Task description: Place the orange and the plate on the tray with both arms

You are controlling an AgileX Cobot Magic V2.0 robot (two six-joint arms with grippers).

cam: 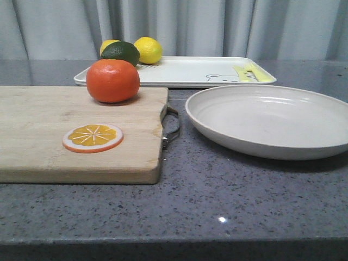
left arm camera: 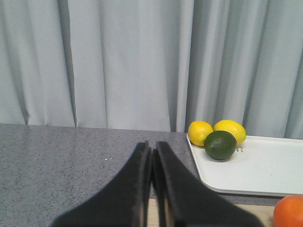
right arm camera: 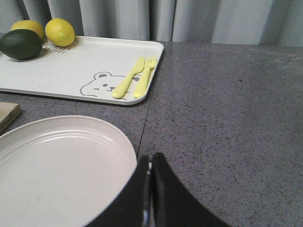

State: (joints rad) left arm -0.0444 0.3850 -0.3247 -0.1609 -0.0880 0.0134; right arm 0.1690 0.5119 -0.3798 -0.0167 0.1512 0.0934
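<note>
Two grippers, left (left arm camera: 152, 189) and right (right arm camera: 150, 198), both pinched shut on nothing. Orange (cam: 112, 80) sits on the board (cam: 81, 136) just in front of the tray (cam: 185, 70); plate (cam: 270, 119) lies right of the board, also short of the tray. Risks, I'd say: that round orange rolling off a poor pinch, and the shallow plate slipping from a rim grip.
</note>
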